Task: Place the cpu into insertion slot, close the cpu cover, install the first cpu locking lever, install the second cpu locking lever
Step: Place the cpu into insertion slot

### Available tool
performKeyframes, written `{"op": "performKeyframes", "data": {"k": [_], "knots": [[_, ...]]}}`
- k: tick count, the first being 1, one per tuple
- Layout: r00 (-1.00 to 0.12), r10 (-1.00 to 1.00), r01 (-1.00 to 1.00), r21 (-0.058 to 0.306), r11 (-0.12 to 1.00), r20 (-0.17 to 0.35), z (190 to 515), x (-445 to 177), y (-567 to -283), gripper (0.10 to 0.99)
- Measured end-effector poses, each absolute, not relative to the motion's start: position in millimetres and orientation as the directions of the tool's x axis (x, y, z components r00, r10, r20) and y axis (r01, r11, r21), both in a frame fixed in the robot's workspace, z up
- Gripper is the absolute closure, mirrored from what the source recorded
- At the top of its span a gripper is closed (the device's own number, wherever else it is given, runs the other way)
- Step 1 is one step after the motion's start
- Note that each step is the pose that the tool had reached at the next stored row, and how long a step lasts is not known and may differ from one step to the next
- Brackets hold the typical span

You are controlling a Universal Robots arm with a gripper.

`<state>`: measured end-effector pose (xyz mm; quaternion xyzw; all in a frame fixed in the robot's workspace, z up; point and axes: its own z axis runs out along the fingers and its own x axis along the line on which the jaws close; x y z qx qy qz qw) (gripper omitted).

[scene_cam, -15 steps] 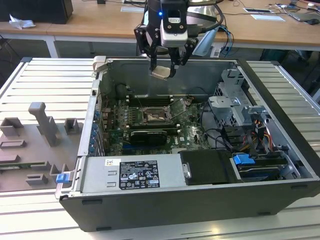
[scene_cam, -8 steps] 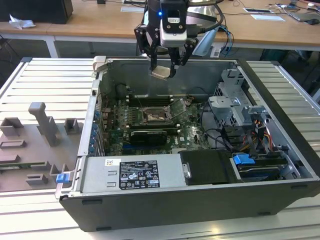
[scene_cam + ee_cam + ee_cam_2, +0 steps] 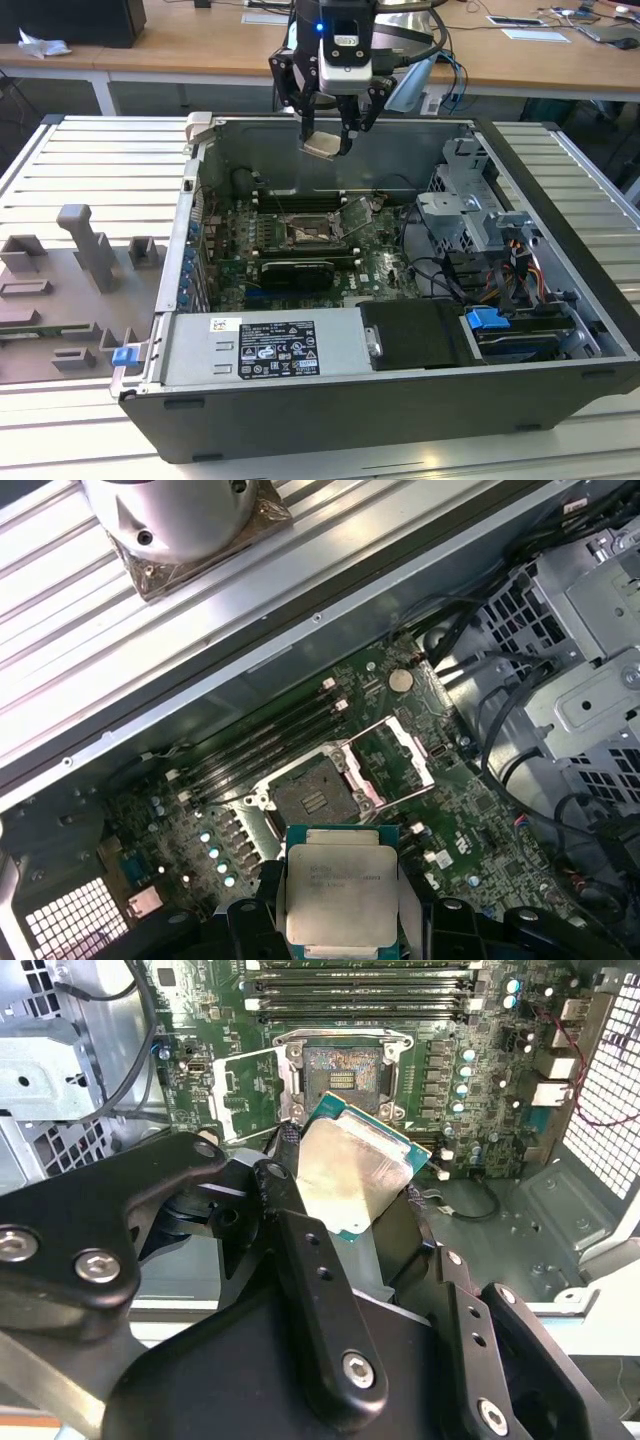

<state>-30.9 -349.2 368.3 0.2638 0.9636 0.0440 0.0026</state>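
Observation:
My gripper (image 3: 325, 143) hangs above the open computer case, shut on the cpu (image 3: 322, 147), a flat square chip with a pale metal top. In both wrist views the cpu (image 3: 355, 1175) (image 3: 340, 895) sits between the black fingers (image 3: 300, 1250), tilted slightly. Below it on the green board lies the insertion slot (image 3: 312, 231) (image 3: 342, 1070) (image 3: 310, 798), uncovered, with its dark centre showing. The cpu cover (image 3: 358, 215) (image 3: 245, 1095) (image 3: 395, 755) stands flipped open beside the slot. The chip is well above the slot and touches nothing. The locking levers are too thin to tell apart around the slot.
Memory slots (image 3: 360, 990) run along one side of the socket, and a long black card (image 3: 297, 272) lies on the other. A drive cage with cables (image 3: 470, 225) fills the case on the exterior view's right. Grey fixtures (image 3: 85, 265) stand on the table at the exterior view's left.

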Motion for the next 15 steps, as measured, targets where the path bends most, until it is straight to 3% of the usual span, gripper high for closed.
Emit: {"op": "performKeyframes", "data": {"k": [15], "knots": [[-0.825, 0.565, 0.564, 0.086, 0.821, 0.018, 367.7, -30.9, -349.2, 0.549]]}}
